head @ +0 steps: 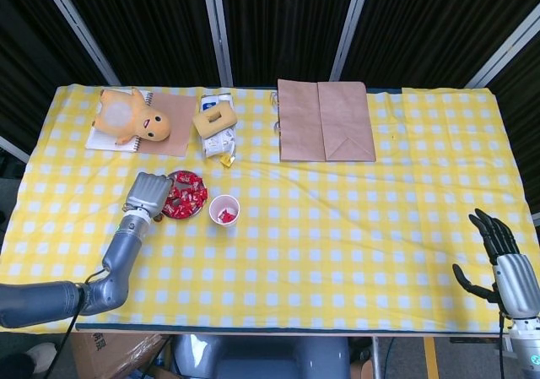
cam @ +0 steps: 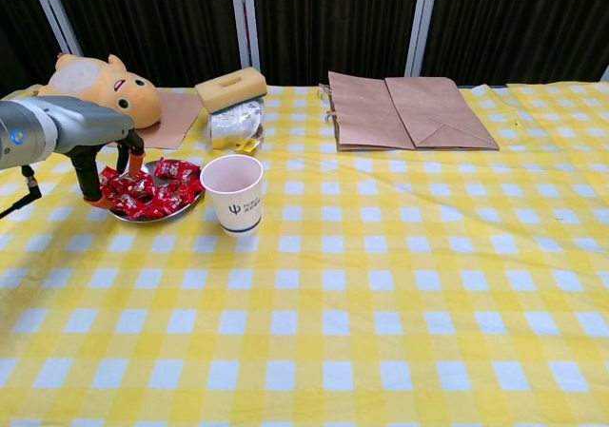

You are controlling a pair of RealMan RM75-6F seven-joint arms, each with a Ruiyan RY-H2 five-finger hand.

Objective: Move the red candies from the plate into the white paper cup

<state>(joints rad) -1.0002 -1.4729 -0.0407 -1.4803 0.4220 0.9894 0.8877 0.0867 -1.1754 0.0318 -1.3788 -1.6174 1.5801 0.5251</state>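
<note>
Candies [cam: 150,191] lay heaped on the plate [cam: 181,213] just left of the white paper cup [cam: 234,193]; my left hand [cam: 100,170] reached down over their far-left edge, grip unclear, right hand [head: 504,265] idle, fingers apart

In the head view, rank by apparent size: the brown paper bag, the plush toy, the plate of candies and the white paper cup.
Largest to smallest in the head view:
1. brown paper bag
2. plush toy
3. plate, partly hidden by the left hand, so its rank over the cup is less sure
4. white paper cup
</note>
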